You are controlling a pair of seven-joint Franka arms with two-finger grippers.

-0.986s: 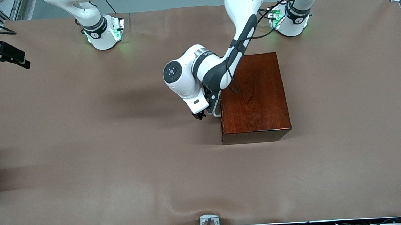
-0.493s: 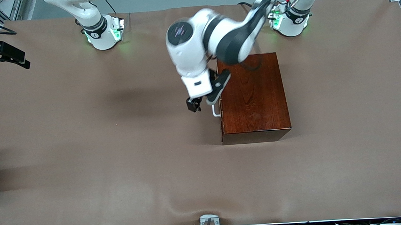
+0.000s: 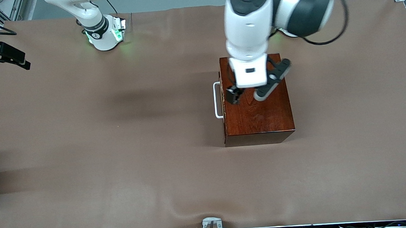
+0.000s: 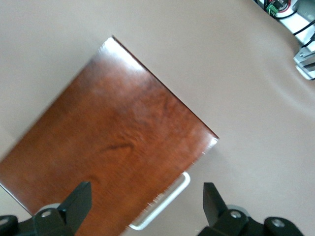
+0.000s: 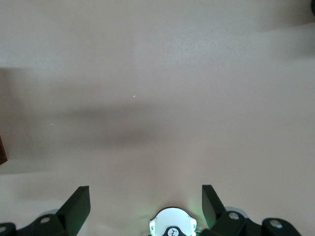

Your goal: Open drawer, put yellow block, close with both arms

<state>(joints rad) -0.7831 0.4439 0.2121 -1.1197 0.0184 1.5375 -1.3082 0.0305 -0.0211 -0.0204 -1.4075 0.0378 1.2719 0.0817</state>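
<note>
The dark reddish-brown box (image 3: 259, 107) stands on the brown table toward the left arm's end. Its drawer is shut; only the white handle (image 3: 217, 100) shows on the side facing the right arm's end. My left gripper (image 3: 238, 94) hangs open and empty high over the box top. In the left wrist view the box (image 4: 113, 142) and handle (image 4: 165, 206) lie below the open left gripper (image 4: 145, 206). My right gripper (image 5: 146, 209) is open and empty over its own base (image 5: 172, 223); it is at the edge of the front view. The yellow block is not in view.
The right arm's base (image 3: 104, 33) stands at the table's edge farthest from the front camera. My black right gripper juts in at the right arm's end. A grey mount (image 3: 211, 226) sits at the nearest edge. The brown cloth (image 3: 180, 210) is wrinkled there.
My left gripper has risen from beside the handle and swung over the box top. The drawer has stayed shut. The right arm has not moved.
</note>
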